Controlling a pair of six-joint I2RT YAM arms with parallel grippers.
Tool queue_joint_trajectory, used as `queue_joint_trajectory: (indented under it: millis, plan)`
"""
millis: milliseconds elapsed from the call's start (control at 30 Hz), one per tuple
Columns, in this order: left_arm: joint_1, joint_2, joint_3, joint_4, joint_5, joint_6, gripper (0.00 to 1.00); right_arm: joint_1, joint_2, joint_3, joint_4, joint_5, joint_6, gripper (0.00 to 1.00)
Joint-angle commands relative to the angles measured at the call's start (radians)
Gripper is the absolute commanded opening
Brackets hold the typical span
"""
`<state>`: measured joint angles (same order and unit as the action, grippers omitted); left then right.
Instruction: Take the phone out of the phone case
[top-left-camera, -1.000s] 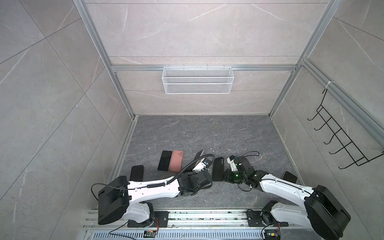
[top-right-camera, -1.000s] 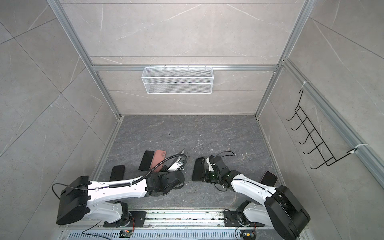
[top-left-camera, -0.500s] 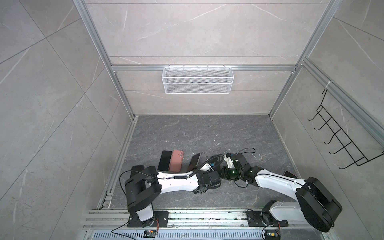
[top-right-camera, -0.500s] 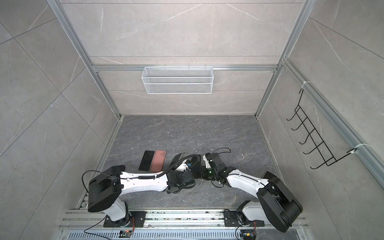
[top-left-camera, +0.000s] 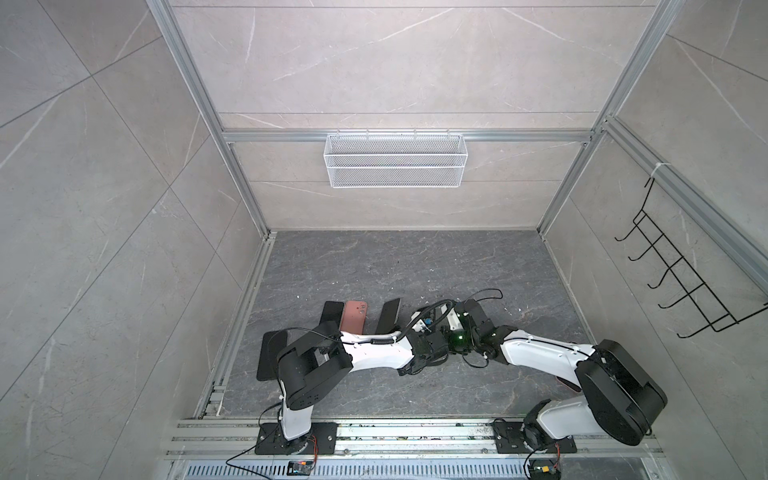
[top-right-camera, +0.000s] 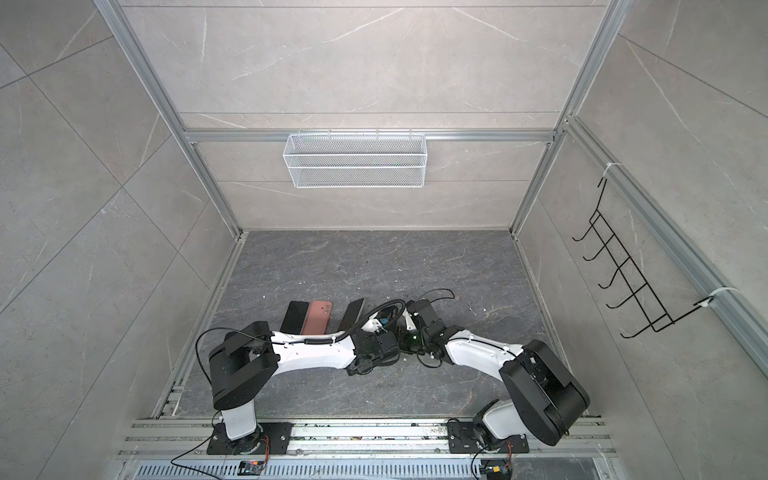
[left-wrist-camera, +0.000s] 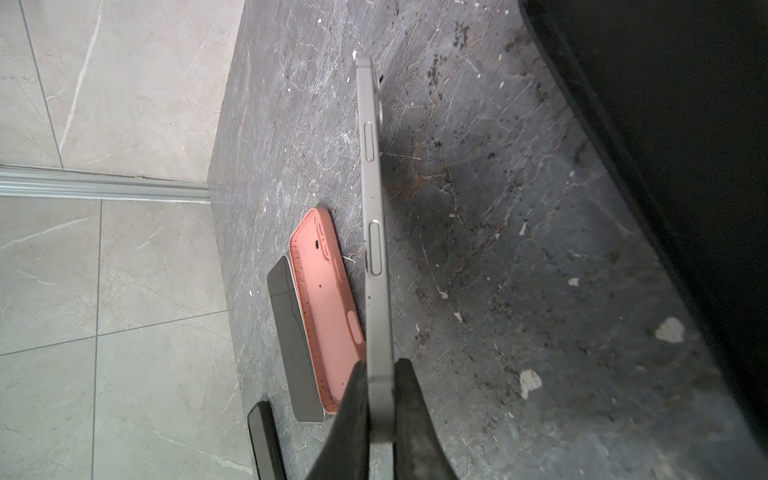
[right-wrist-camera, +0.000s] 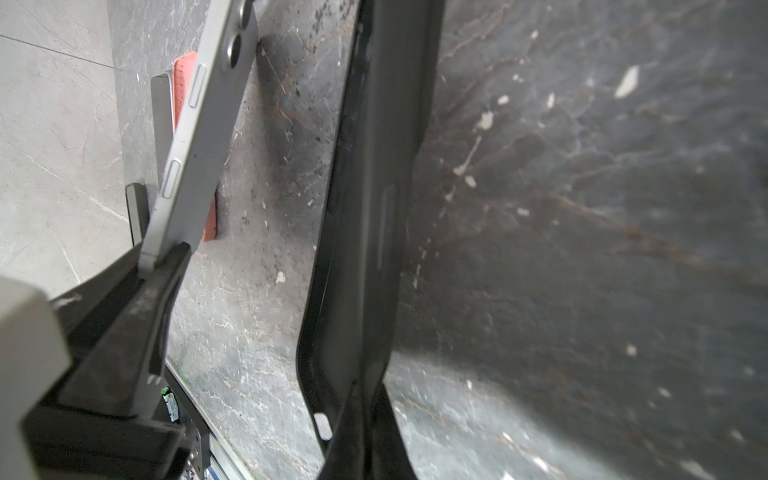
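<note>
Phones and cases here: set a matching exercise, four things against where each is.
Things: 1 slim grey metal phone; 2 black phone case; 3 salmon-pink phone case; 4 white wire basket.
Places: A on the back wall; B in the right claw; C lying on the grey tabletop; D in the left claw.
Pairs: 1-D, 2-B, 3-C, 4-A.

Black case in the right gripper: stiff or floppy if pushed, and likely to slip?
Probably bendy: the black case is a thin empty shell whose side wall looks slightly bowed. Likely light, since the right gripper holds it by one end. Its matte surface should grip rather than slide.
</note>
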<state>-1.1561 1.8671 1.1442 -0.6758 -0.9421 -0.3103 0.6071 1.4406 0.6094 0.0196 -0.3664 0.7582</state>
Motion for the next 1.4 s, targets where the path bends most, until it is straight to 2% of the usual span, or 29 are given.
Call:
queue_joint_trajectory:
  millis: [0, 233, 400, 667, 800, 967, 1067, 1367]
  plan:
    - [0.025, 0.026, 0.009, -0.021, 0.071, -0.004, 0.08, 0.003, 0.019, 0.031, 0.003, -0.002, -0.026, 0.00]
    - [0.031, 0.050, 0.030, -0.031, 0.104, -0.003, 0.10, 0.003, 0.045, 0.046, -0.009, 0.012, -0.041, 0.00]
    - [0.031, 0.051, 0.039, -0.030, 0.120, -0.006, 0.22, 0.003, 0.062, 0.052, -0.004, 0.020, -0.045, 0.00]
    - [0.030, 0.037, 0.039, -0.027, 0.134, -0.023, 0.30, 0.003, 0.079, 0.054, -0.004, 0.034, -0.052, 0.00]
    - [0.029, 0.000, 0.029, -0.028, 0.148, -0.050, 0.40, 0.003, 0.078, 0.053, -0.018, 0.053, -0.057, 0.00]
    - [0.030, -0.134, -0.016, 0.010, 0.189, -0.091, 0.51, 0.003, 0.084, 0.054, -0.013, 0.071, -0.055, 0.00]
    - [0.031, -0.234, -0.048, 0.036, 0.226, -0.109, 0.55, 0.003, 0.098, 0.053, 0.002, 0.075, -0.050, 0.00]
    - [0.067, -0.677, -0.206, 0.138, 0.278, -0.154, 0.74, 0.003, 0.166, 0.088, 0.034, 0.069, -0.053, 0.00]
